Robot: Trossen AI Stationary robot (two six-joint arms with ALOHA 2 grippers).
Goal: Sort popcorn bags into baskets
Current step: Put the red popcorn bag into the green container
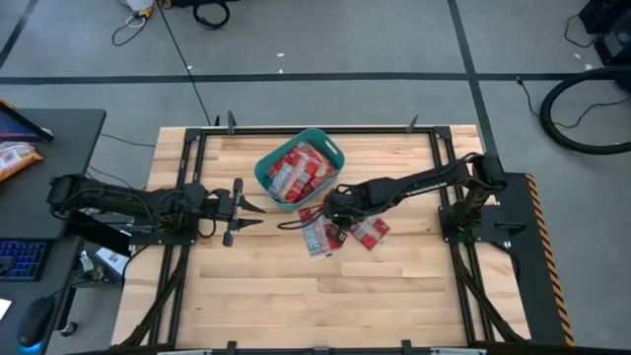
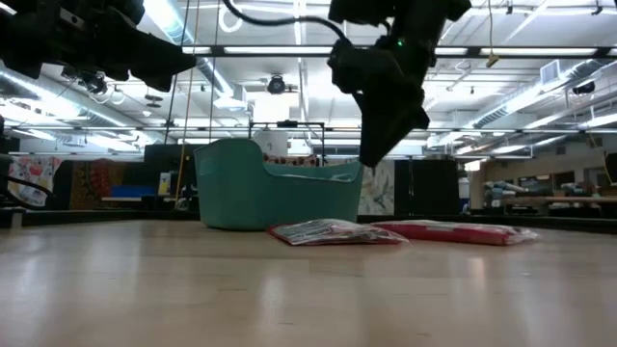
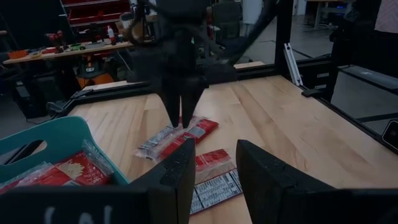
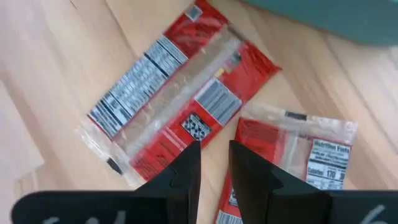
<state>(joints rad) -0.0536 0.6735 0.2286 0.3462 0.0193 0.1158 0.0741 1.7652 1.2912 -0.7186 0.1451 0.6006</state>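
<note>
The teal basket [image 1: 300, 166] sits a little above the middle of the overhead picture, on the far half of the wooden table [image 1: 315, 296], and it already holds several red popcorn bags [image 1: 299, 170] piled inside. Just below and to the right of it, more bags lie flat on the wood: a first loose bag [image 1: 316, 237] showing its label side with white print and barcode, and a second loose bag [image 1: 371, 232] just to its right.

The right gripper [image 1: 335, 219] reaches in from the right side of the frame and hangs above these loose bags. From its own wrist camera its fingers [image 4: 186, 171] stand a narrow gap apart with nothing between them, pointing down at the packets and not touching them; in the level view it hangs clear above the table.

The left gripper [image 1: 258, 209] stretches in from the left of the overhead frame, just left of the basket's lower corner. Its fingers [image 3: 180, 177] are parted and hold nothing.
</note>
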